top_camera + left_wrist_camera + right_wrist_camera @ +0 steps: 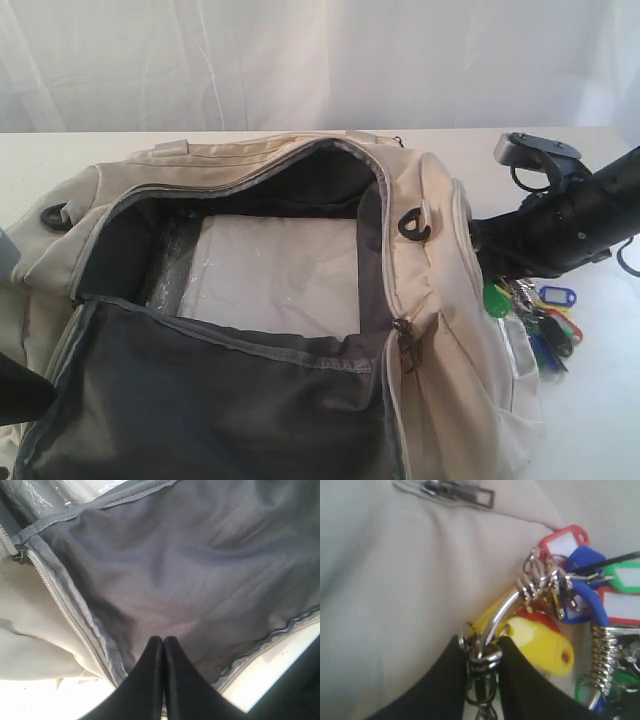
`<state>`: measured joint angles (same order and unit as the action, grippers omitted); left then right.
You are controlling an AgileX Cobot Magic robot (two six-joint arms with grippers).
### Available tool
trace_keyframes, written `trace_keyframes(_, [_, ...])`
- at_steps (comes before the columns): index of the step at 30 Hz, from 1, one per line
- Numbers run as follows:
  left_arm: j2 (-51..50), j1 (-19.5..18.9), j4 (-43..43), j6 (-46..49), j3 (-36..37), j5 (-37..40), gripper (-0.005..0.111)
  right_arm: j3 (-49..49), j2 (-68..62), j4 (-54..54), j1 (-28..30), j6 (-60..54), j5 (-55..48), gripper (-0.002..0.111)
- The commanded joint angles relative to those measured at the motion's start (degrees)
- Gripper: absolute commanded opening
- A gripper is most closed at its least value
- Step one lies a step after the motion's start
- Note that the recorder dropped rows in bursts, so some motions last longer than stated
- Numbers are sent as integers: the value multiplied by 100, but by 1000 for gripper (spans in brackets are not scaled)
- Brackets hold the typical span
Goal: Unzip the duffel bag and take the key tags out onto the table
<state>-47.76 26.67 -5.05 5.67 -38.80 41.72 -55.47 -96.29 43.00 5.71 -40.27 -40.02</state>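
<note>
The cream duffel bag lies unzipped on the white table, its flap of dark grey lining folded toward the front. Clear plastic over a white insert shows inside. My right gripper is shut on the metal rings of the key tags, a bunch of yellow, red, blue and green tags. In the exterior view the key tags hang just off the bag's right end, under the right arm. My left gripper is shut, its tips over the grey lining near the zipper edge.
A white curtain hangs behind the table. Black D-rings sit on the bag's top. A grey zipper pull lies on the cream fabric close to the tags. Bare tabletop stretches to the right of the bag.
</note>
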Motion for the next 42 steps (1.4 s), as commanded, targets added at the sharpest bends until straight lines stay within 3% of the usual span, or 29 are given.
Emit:
trace_keyframes(1, [40, 46, -108, 32, 29, 39, 0, 21, -11, 646, -49, -493, -139, 0])
trace_keyframes(14, [40, 46, -108, 32, 29, 39, 0, 21, -11, 1265, -63, -1077, -491, 1])
trace_keyframes(18, [40, 46, -108, 32, 29, 39, 0, 21, -36, 1239, -63, -987, -491, 16])
trace_keyframes(22, [40, 46, -108, 32, 29, 39, 0, 21, -36, 1197, -63, -987, -504, 39])
trace_keyframes(27, [40, 46, -108, 32, 29, 39, 0, 21, -36, 1019, -63, -848, -513, 47])
trace_keyframes(34, [40, 46, -108, 32, 29, 39, 0, 21, 465, -106, -38, 238, -712, 42])
trace_keyframes(36, [40, 46, -108, 32, 29, 39, 0, 21, 806, -420, 11, 588, -627, 31])
trace_keyframes(39, [40, 46, -108, 43, 29, 29, 0, 21, 1416, -1383, 11, 1369, -549, 0])
trace_keyframes(42, [40, 46, -97, 40, 29, 18, 0, 21, 1921, -1766, 11, 1768, -497, 0])
